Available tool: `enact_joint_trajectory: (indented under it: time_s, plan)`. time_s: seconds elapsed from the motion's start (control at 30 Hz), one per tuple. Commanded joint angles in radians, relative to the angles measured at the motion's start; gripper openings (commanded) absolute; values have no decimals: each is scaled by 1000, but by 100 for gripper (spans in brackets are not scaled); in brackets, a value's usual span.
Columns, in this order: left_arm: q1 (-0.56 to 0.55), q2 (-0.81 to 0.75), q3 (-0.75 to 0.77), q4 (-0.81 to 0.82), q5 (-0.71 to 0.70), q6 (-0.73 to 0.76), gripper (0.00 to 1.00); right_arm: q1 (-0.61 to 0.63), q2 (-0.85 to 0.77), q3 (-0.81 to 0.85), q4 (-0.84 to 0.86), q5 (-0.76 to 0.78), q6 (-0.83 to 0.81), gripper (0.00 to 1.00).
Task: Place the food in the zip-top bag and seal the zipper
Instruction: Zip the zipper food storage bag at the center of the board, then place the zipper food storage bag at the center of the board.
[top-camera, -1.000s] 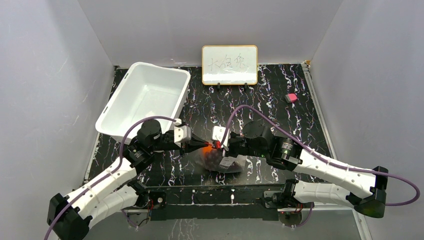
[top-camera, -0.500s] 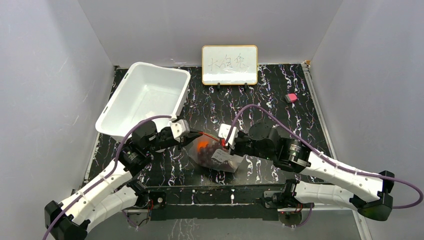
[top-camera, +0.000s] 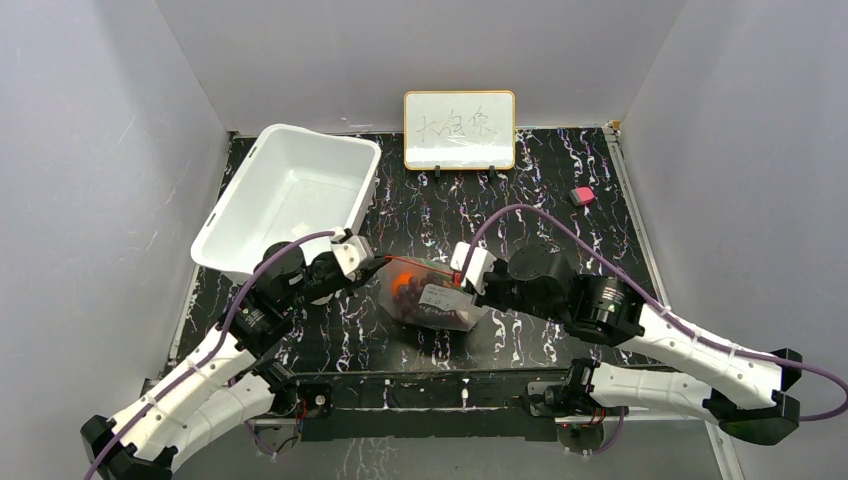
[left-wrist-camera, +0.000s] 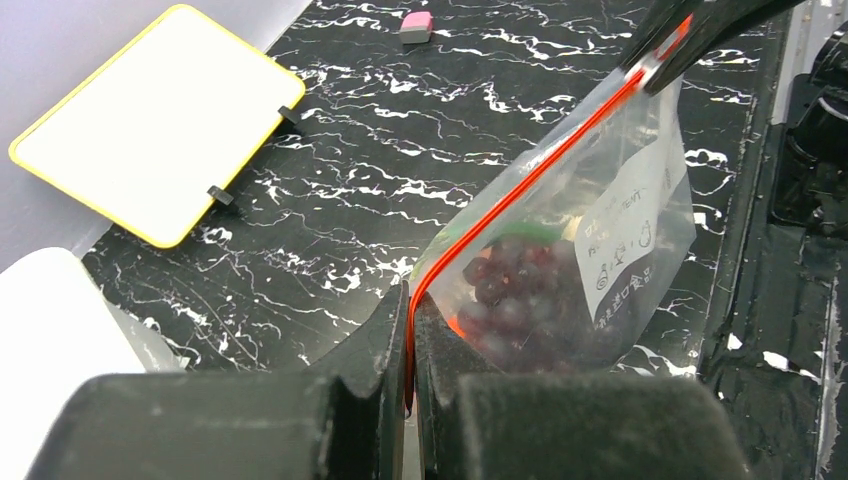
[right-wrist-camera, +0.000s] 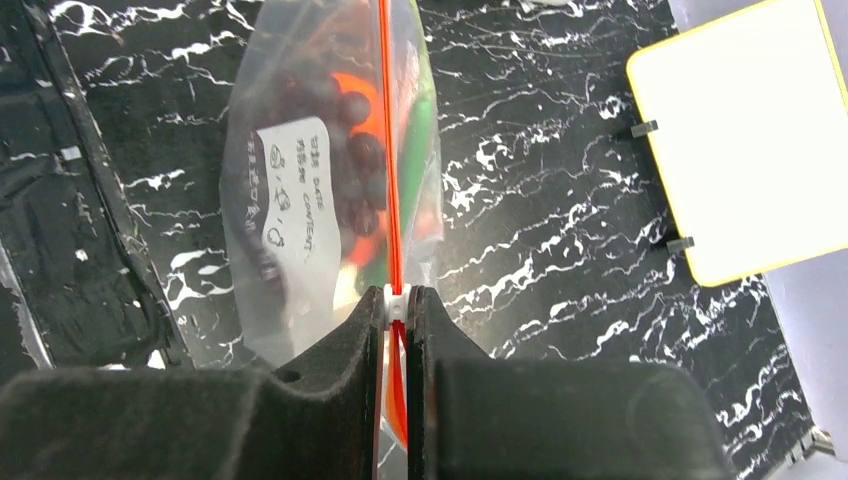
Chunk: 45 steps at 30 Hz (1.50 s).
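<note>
Left gripper (left-wrist-camera: 410, 300): we see its jaws pressed together on one end of the zipper (left-wrist-camera: 520, 175), with the red strip pinched between the pads
Right gripper (right-wrist-camera: 397, 300): we see it clamped on the zipper's slider, partway along the same strip
Zip-top bag (top-camera: 435, 305): we find it strung between the two grippers over the near middle of the table (top-camera: 560, 240); we cannot tell whether its bottom touches the surface
Zipper line: we read it as one thin, straight, taut line running from gripper to gripper
Food (left-wrist-camera: 510, 290): we see it inside the bag, gathered low, with a dark grape bunch, something orange beside it and a green bit above
Label (right-wrist-camera: 300, 200): we see a white patch with handwriting on the bag's near face
White bin (top-camera: 290, 190): we place it at the back left, its near corner close to the bag
Whiteboard (top-camera: 459, 130): we see it standing at the back edge
Pink block (top-camera: 581, 195): we spot it lying far right, well apart from everything else
</note>
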Motion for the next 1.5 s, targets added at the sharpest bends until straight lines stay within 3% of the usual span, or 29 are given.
enact_joint_trajectory:
  time_s: [0.0,0.33,0.5,0.7,0.9,1.07,1.17,1.27,1.47]
  plan:
    - [12,-32,17,4,-130,29,0,-4,-47,68,-209,125,12,0]
    - [12,-8,47,-58,-178,47,0,-4,-105,186,-466,249,85,0]
    - [13,-9,33,-40,-199,23,0,-4,-119,206,-516,261,127,0]
    - [13,-17,44,-46,-157,-5,0,-4,-111,228,-444,101,172,0]
    - [12,-37,116,-201,-25,-60,0,-4,-139,177,-316,-160,210,0]
    - [12,-6,147,-280,33,-95,0,-4,-177,110,-156,-145,208,0]
    - [12,41,149,-271,23,-96,0,-5,-152,46,-87,-11,167,0]
    - [12,85,158,-234,-1,-112,14,-4,-82,8,-35,135,161,0]
    - [13,129,222,-187,-89,-194,57,-34,52,-37,53,340,188,0]
